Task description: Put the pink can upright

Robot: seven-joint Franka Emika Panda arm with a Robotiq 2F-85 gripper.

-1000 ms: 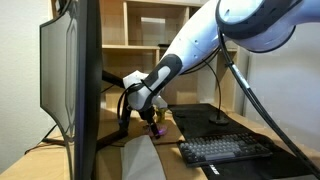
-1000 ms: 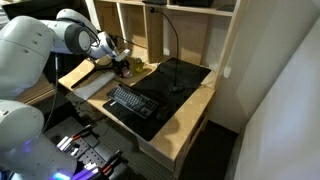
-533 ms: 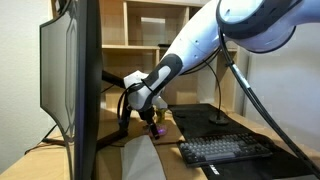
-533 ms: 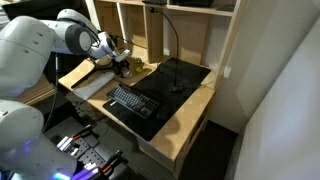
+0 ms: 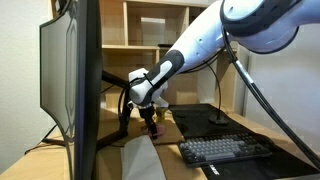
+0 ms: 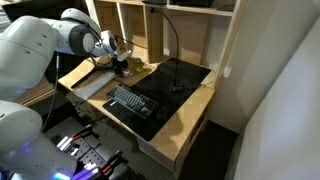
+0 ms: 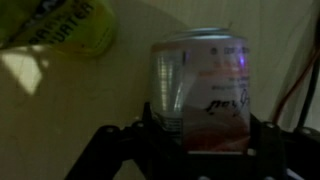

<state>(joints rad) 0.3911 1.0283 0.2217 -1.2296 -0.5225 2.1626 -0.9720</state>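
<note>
Can is seen centred in the wrist view, its rim toward the top of that picture, against the pale desk. Gripper is set about it, with dark fingers close on either side of the lower body. Whether the can is actually pinched cannot be told. A yellowish bottle is noted at upper left, apart from the can. In an exterior view the gripper is pointed down at the desk, past the monitor and well apart from the keyboard. The can is too small there to be judged.
</note>
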